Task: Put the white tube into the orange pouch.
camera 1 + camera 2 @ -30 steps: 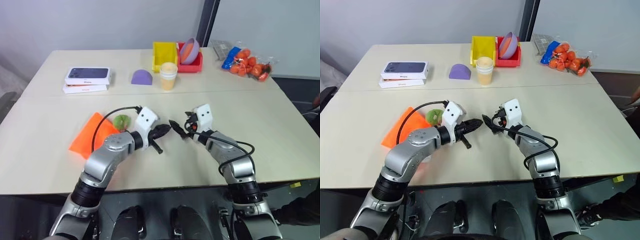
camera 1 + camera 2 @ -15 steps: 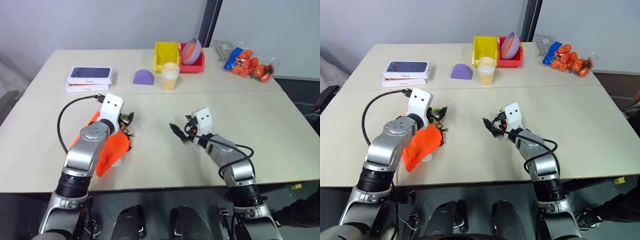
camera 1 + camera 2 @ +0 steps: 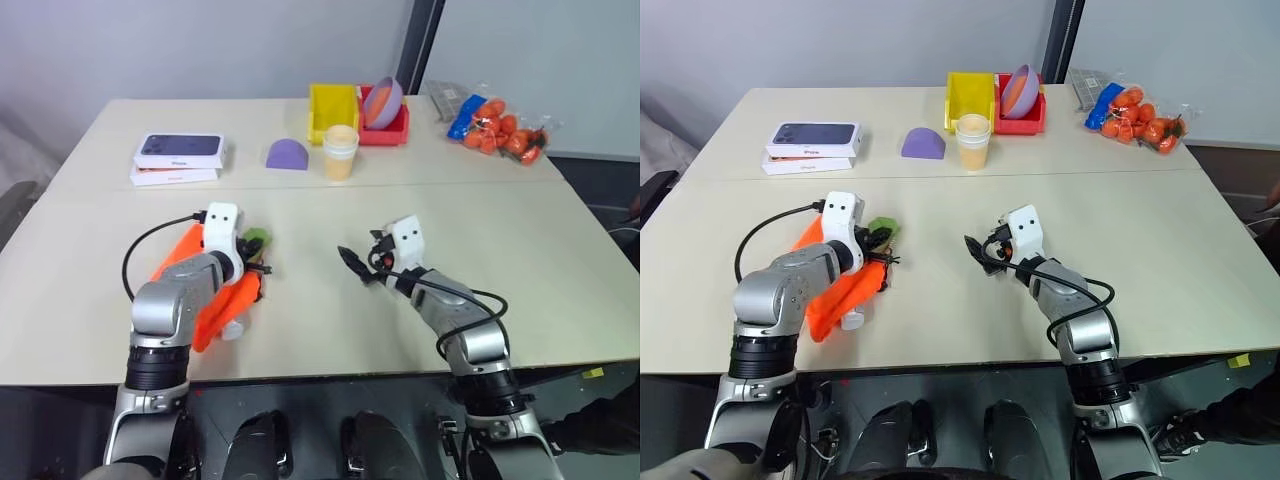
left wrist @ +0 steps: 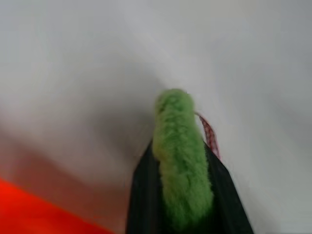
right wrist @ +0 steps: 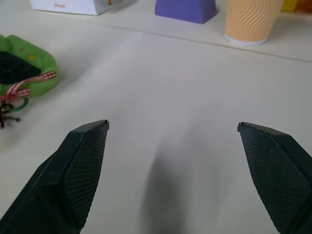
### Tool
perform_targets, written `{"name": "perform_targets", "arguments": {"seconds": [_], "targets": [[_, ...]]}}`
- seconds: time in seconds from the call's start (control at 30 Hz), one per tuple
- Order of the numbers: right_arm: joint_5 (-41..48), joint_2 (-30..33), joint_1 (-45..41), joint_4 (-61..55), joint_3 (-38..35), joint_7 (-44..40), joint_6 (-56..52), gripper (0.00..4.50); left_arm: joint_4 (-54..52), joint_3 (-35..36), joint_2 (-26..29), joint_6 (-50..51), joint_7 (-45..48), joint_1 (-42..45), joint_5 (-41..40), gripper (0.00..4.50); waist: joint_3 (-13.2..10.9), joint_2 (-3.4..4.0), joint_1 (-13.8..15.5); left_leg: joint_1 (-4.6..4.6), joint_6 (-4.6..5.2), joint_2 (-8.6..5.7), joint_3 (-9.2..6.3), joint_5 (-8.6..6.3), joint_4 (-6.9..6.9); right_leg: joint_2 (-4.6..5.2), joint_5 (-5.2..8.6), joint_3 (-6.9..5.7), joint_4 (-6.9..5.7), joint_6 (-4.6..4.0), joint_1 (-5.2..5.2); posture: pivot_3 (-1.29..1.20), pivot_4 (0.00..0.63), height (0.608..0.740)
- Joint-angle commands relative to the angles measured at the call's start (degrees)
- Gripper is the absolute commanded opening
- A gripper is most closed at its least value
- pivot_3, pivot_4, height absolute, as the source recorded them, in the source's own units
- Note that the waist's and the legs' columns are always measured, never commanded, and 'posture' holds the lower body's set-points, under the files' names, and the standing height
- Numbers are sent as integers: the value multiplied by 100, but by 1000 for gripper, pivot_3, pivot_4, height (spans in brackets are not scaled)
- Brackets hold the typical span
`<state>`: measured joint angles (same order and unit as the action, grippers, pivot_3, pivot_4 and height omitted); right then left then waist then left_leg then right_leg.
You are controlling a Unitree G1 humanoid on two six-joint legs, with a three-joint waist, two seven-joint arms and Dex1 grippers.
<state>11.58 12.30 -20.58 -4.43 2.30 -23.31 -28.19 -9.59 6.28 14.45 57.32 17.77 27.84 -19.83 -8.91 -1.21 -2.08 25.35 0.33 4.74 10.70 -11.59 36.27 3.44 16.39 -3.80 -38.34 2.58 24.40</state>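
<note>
Surface: pale table (image 3: 330,310) under grey walls; I see both arms reaching over its near half.
Orange pouch: the orange pouch (image 3: 232,300) lies crumpled on the near left of the table, partly under my left arm, its far corner showing behind the wrist.
White tube: a small white end (image 3: 852,321) pokes out at the pouch's near edge. I take it for the white tube lying partly under the fabric.
Green charm: the green charm (image 4: 181,165) sits between the two black fingers in the left wrist view, with a red-and-white ribbon just beside it.
Left gripper: the left gripper (image 3: 256,262) is clenched on the green charm at the pouch's far right corner.
Right gripper: the right gripper (image 5: 173,170) hangs near the table's middle, released, jaws wide and holding nothing, well apart from the pouch.
Progress: I judge the tube is not in yet. Left to do, as I read it: let go of the charm, then pick up the tube and put it into the pouch.
Risk: pulling on the cord could tip the pouch and push the tube away.
Far side: phone boxes (image 3: 178,158) far left, purple block (image 3: 286,154), pale orange cup (image 3: 339,152), yellow bin (image 3: 331,110), red bin (image 3: 392,128) with a purple bowl (image 3: 381,102), and a bag of orange items (image 3: 498,128) far right, all untouched.
</note>
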Motion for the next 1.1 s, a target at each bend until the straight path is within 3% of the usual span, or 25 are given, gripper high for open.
{"name": "perform_targets", "arguments": {"seconds": [0.03, 0.27, 0.37, 0.47, 0.53, 0.77, 0.93, 1.1], "targets": [[69, 76, -80, -191, -277, 84, 187, 4391, -413, -213, -137, 100, 349, 184, -439, 24, 0, 0, 0, 0, 0, 0, 0, 0, 0, 0, 0, 0, 0, 0, 0, 0, 150, 740], [57, 229, -148, -97, -564, 176, 282, 4391, -371, -1310, -175, -62, 1068, 263, -565, 24, 0, 0, -7, -3, 0, -1, 0, 0, 2, -4, 0, 1, -2, 0, -2, 0, 150, 740], [70, 240, -99, -162, -578, 191, 253, 4391, -278, -1328, -125, -206, 1210, 242, -585, 24, 0, 0, -42, -4, -3, 2, -1, 2, 0, -9, 0, 2, -3, 0, -2, 0, 150, 740], [125, 265, -8, -294, -614, 175, 153, 4391, -300, -1135, 129, -373, 1441, 133, -669, 931, 0, 0, -41, -6, -6, 4, -3, 4, 0, -12, 0, 3, -6, 0, -1, 0, 150, 740], [275, 309, 35, -384, -661, 58, 13, 4445, -327, -981, 477, -680, 1623, -16, -597, 1856, 0, 0, -39, -6, -6, 5, -4, 4, 0, -12, 0, 3, -6, 0, -1, 0, 150, 740], [632, 682, 108, -635, -546, -466, -429, 4445, -16, -2, 1378, -1705, 1885, -460, -532, 1856, 0, 1, -12, -5, -3, 2, -4, 2, 0, -4, 0, 4, -5, -1, -1, 0, 150, 740], [852, 855, 92, -874, -275, -860, -774, 4445, 184, 408, 1658, -2012, 2023, -718, -584, 1856, 0, 1, -25, -5, 6, 1, -2, -3, 0, 3, 0, 3, -3, -1, -1, 0, 150, 740], [948, 512, -146, -940, 198, -729, -1273, 4445, 215, 742, 1897, -2449, 2109, -1062, -539, 1856, 0, 1, -35, -5, 6, 2, -3, -4, -2, 3, 0, 2, -3, -2, 0, 0, 150, 740]]}}
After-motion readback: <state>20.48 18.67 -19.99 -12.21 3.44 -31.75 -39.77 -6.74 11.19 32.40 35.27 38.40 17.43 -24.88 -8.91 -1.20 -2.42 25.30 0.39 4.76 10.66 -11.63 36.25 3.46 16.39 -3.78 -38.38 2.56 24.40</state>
